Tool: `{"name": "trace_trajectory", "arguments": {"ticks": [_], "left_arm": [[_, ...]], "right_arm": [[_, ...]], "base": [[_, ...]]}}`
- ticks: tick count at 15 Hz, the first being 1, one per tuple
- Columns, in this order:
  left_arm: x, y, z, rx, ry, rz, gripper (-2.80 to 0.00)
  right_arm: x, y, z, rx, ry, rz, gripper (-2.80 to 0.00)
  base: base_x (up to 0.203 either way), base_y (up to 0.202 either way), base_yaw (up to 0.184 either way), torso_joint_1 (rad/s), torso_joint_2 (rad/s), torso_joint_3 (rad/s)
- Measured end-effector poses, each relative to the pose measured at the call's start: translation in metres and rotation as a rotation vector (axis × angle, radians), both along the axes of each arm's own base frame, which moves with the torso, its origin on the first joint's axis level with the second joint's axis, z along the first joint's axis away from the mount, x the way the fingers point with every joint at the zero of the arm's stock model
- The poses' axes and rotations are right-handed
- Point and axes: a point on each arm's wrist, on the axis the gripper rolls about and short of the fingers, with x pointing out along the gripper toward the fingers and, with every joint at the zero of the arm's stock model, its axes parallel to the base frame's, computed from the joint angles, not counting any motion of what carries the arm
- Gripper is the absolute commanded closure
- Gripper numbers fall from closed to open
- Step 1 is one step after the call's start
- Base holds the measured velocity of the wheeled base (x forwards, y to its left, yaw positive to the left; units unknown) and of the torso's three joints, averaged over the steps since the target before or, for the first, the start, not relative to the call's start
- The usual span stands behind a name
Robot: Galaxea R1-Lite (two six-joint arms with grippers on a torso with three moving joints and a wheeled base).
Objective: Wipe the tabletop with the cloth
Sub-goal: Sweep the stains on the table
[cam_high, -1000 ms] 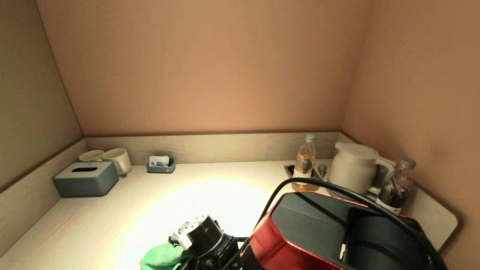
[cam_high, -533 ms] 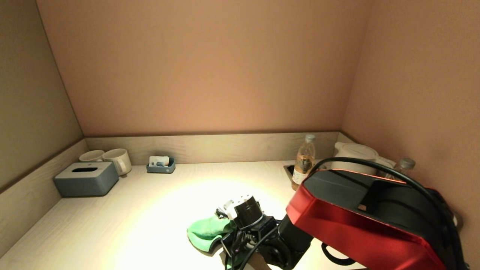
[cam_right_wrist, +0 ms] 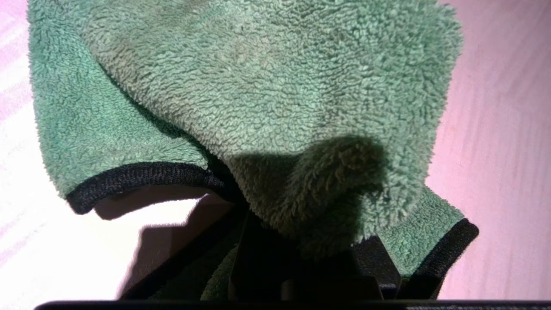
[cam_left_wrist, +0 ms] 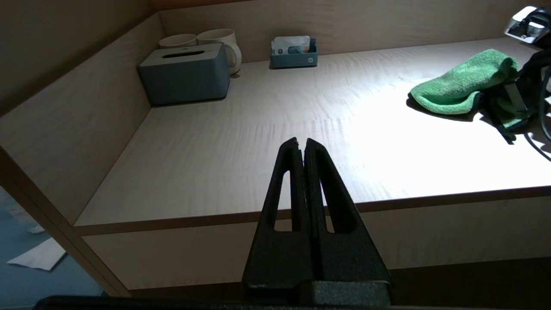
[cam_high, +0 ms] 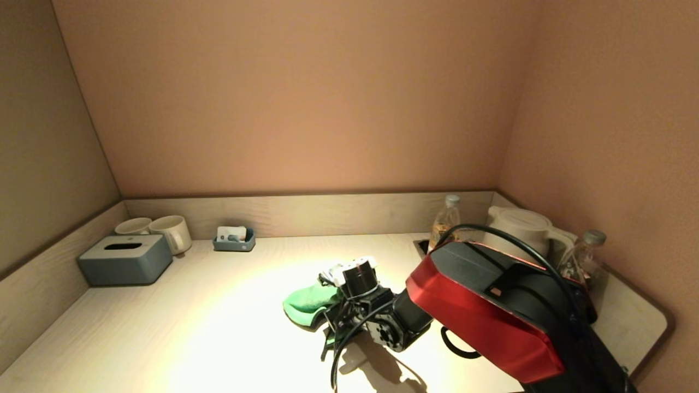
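The green fleece cloth lies bunched on the pale wooden tabletop, near its middle. My right gripper is shut on the cloth's near edge and presses it to the table; the cloth fills the right wrist view and covers the fingers of that gripper. My left gripper is shut and empty, parked low in front of the table's front edge; it does not show in the head view. The cloth shows far off to its right.
A grey tissue box, two white mugs and a small blue tray stand at the back left. A bottle, a white kettle and a second bottle stand at the back right. Low walls bound the table.
My right gripper has swept the cloth from the front edge to the right and away from me, toward the middle of the table. The other objects have not moved.
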Motion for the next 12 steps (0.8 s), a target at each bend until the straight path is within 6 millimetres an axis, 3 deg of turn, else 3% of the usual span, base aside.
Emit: {"name": "trace_trajectory", "arguments": {"ticks": [2, 6, 10, 12], "left_arm": [[0.000, 0.000, 0.000, 0.000, 0.000, 0.000, 0.00], [0.000, 0.000, 0.000, 0.000, 0.000, -0.001, 0.00], [0.000, 0.000, 0.000, 0.000, 0.000, 0.000, 0.00], [0.000, 0.000, 0.000, 0.000, 0.000, 0.000, 0.00]], "right_arm": [[0.011, 0.011, 0.000, 0.011, -0.019, 0.004, 0.00], [0.027, 0.052, 0.014, 0.068, -0.097, 0.047, 0.00], [0.008, 0.102, 0.011, 0.070, -0.099, 0.130, 0.00], [-0.001, 0.114, 0.003, 0.048, -0.072, 0.155, 0.00]], "base": [[0.000, 0.000, 0.000, 0.000, 0.00, 0.000], [0.000, 0.000, 0.000, 0.000, 0.00, 0.000], [0.000, 0.000, 0.000, 0.000, 0.00, 0.000], [0.000, 0.000, 0.000, 0.000, 0.00, 0.000]]}}
